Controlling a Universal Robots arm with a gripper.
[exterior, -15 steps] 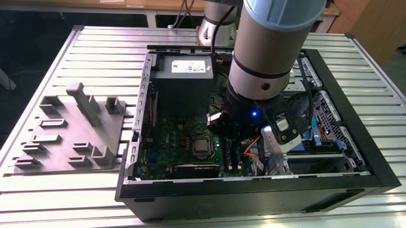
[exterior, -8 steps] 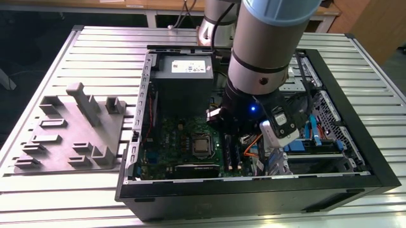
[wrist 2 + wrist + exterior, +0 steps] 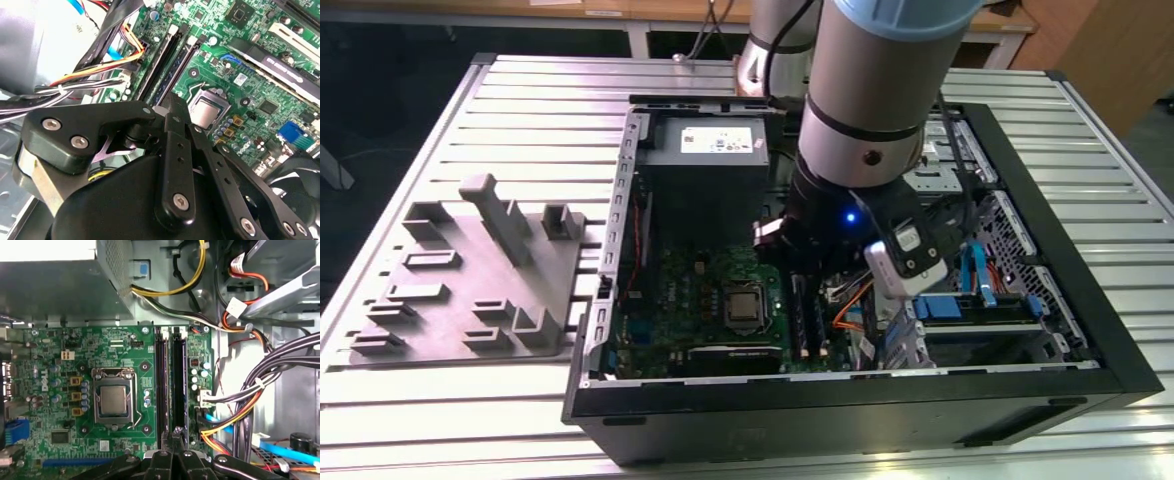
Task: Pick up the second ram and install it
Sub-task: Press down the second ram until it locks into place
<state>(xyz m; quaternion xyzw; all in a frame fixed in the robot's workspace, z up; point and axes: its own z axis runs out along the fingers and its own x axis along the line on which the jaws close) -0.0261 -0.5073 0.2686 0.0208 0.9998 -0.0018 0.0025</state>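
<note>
Exterior view: one open computer case is seen lying on a ribbed metal table, with one grey moulded fixture placed beside it toward the exterior view's left. One green motherboard is laid in the case floor, and one processor socket is counted on it in the first wrist view. Four long memory slots are counted beside the socket, two of them each filled with a dark board: the first ram nearer the socket, and the second ram just beside it, on the side toward the bundled cables. Both boards are seen standing parallel in their slots. One arm is reached down into the case from above, pointed straight down. The hand is held low over the near end of the slots, its fingers brought together to a narrow tip with nothing clamped between them, close above the end of the second ram; contact cannot be told.
</note>
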